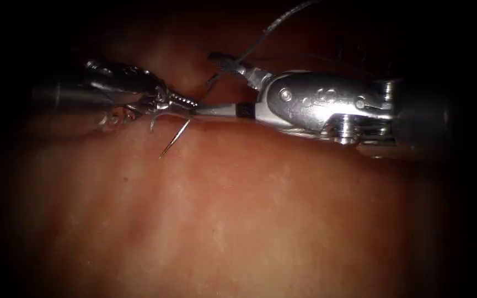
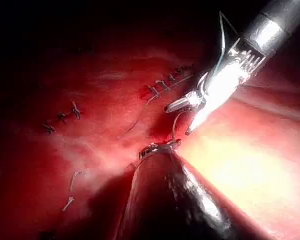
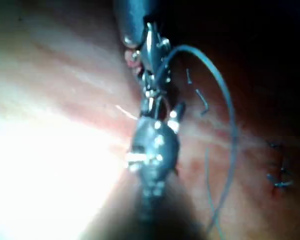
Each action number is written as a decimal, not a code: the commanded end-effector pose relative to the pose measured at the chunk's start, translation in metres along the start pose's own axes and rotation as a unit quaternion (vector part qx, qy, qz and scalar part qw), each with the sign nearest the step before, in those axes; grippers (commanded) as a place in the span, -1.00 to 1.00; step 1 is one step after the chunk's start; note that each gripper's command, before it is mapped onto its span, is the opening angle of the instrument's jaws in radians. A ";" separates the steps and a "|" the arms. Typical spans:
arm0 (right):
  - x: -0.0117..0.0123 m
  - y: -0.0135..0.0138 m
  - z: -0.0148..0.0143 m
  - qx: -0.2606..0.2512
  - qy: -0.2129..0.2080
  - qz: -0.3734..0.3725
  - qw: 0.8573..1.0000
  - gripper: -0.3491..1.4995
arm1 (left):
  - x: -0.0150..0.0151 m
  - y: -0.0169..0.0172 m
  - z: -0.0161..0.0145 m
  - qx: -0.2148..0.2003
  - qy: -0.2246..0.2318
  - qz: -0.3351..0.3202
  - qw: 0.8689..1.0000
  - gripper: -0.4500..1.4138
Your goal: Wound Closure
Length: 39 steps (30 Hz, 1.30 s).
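Needle [image 1: 176, 135]: curved, held by left tool [image 1: 180, 102], jaws clamped on it. Grip sits back from the point; exact spot along the curve can't be read. Point end slants down over tissue [image 1: 238, 221] and looks clear of it, not buried.

Right tool [image 1: 205, 83]: jaws apart, holding nothing. One jaw lies close alongside left tool's tip, the other is cocked up near thread [image 1: 271, 25]. Left wrist view agrees: the open jaws straddle the needle's curve w/o closing on it.

Thread: runs from upper dark area down past right tool's raised jaw. Right wrist view shows a wide slack loop beside the shaft.

Stitches [image 2: 162, 86]: short row on a closed stretch of cut, w/ cut ends of thread further off. Cut edge under the tools can't be made out in endoscope view, so needle's side of cut can't be told.

Handling notes (judgement): layout reads as tools meeting over the needle.
- Left grip should stay firm until any second grip is sure.
- Any right-tool grasp is best square across the needle body, well off the point.
- Keep the slack loop out from between the open jaws.
- Keep the point off the tissue surface.
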 end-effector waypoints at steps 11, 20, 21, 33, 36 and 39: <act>-0.0007 0.0011 0.0002 -0.088 0.034 0.008 0.995 0.58 | 0.0004 -0.0002 0.0006 0.000 0.005 0.001 1.000 -1.00; -0.0005 0.0006 0.0008 -0.090 0.042 0.015 0.995 0.51 | 0.0003 -0.0002 0.0007 -0.002 0.006 0.002 1.000 -1.00; -0.0005 0.0006 0.0008 -0.090 0.043 0.015 0.995 0.51 | 0.0003 -0.0003 0.0007 -0.002 0.005 0.002 1.000 -1.00; -0.0010 0.0005 0.0009 -0.092 0.045 0.019 0.995 0.36 | 0.0004 -0.0002 0.0006 -0.002 0.005 0.002 1.000 -1.00; -0.0011 0.0004 0.0010 -0.090 0.045 0.018 0.995 0.25 | 0.0004 -0.0002 0.0005 -0.003 0.005 0.001 1.000 -1.00; -0.0010 0.0002 0.0011 -0.086 0.048 0.027 0.995 -0.06 | 0.0004 -0.0002 0.0005 -0.002 0.005 0.001 1.000 -1.00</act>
